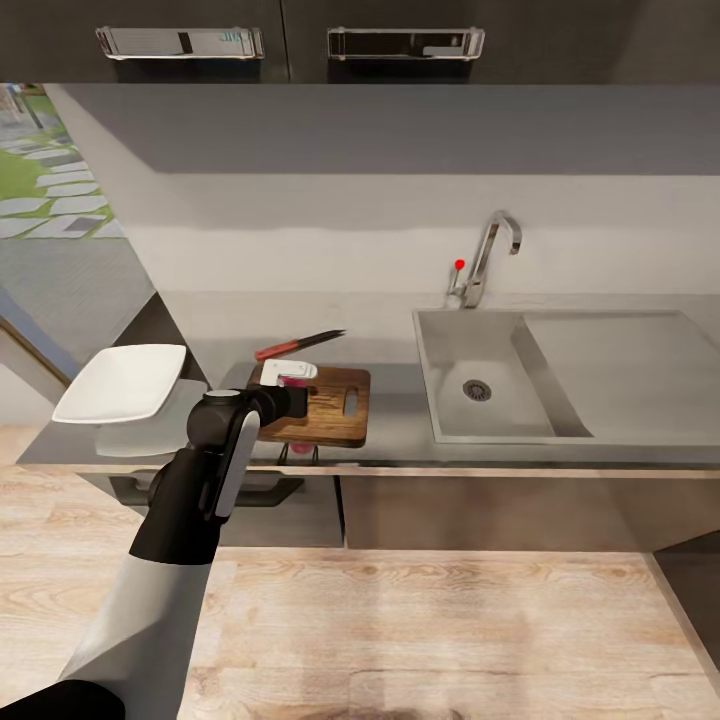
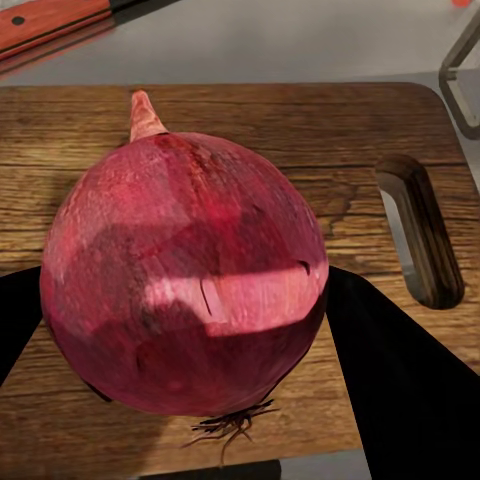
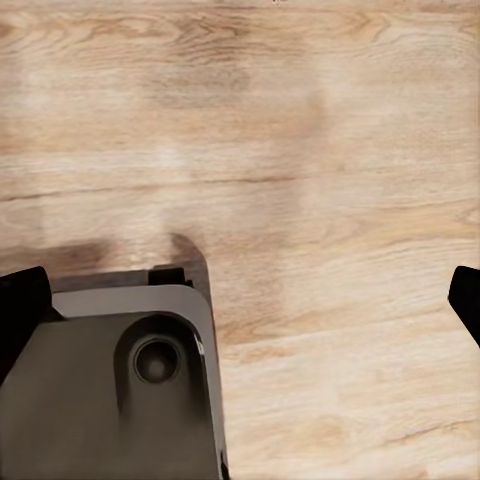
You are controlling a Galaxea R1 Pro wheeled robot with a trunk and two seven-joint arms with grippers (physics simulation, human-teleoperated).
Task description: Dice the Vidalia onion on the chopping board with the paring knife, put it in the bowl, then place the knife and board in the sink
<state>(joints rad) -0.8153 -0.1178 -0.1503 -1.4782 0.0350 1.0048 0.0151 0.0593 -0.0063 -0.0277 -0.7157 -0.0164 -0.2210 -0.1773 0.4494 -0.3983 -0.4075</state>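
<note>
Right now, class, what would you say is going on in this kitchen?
The left gripper holds the Vidalia onion over the chopping board on the countertop. The paring knife lies just behind the board, the bowl further left. The sink holds nothing. The right gripper hangs open above the floor.

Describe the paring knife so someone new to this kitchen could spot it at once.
Find the grey countertop left of the sink. Behind the dark wooden chopping board, towards the wall, lies the paring knife: slim, red handle, dark blade, the only long thin thing there.
</note>
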